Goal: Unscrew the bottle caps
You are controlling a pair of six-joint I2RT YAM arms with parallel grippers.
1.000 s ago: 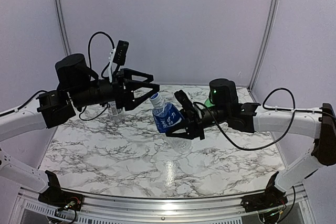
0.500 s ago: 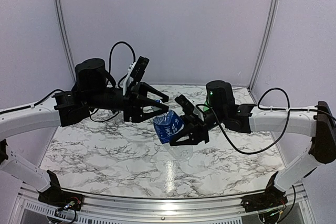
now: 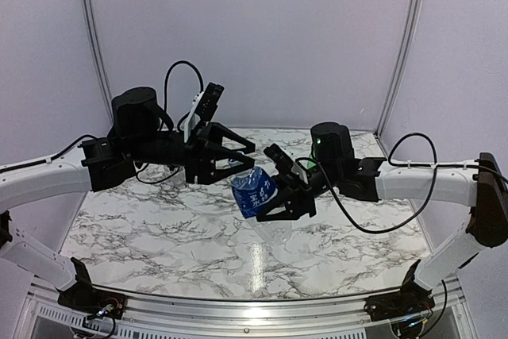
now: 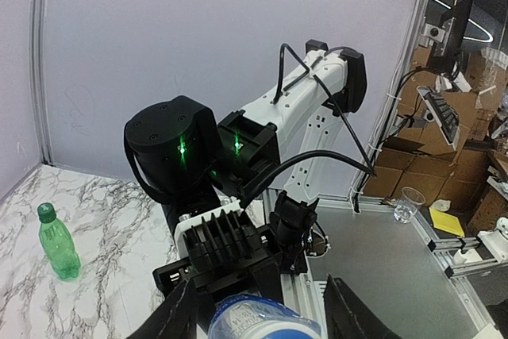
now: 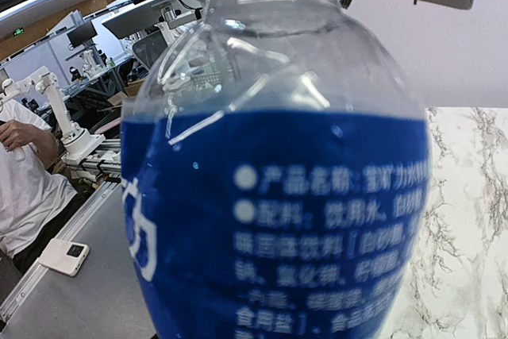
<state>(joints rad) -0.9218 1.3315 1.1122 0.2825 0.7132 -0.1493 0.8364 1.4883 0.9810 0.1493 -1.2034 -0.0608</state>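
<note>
The clear bottle with the blue label [image 3: 255, 192] is held tilted above the table by my right gripper [image 3: 283, 201], which is shut on its body. In the right wrist view this bottle [image 5: 278, 228] fills the frame and hides my fingers. My left gripper [image 3: 252, 158] is open, its fingers on either side of the bottle's top. In the left wrist view the left gripper [image 4: 260, 291] straddles the bottle's shoulder [image 4: 262, 315], with the blue cap [image 4: 290, 337] just at the bottom edge. The green bottle [image 4: 58, 245] with its green cap [image 4: 47, 212] stands on the table. The white-label bottle is hidden.
The marble table [image 3: 159, 236] is walled by pale panels with metal posts [image 3: 94, 29]. A metal rail [image 3: 254, 307] runs along its near edge. Outside the cell, in the left wrist view, stand a clear cup [image 4: 407, 202] and cardboard boxes [image 4: 468, 117].
Over the last second my left arm swung right until its open fingers reached the bottle's top. My right gripper moved sideways and tilted the bottle a little. In the last half second almost nothing moved.
</note>
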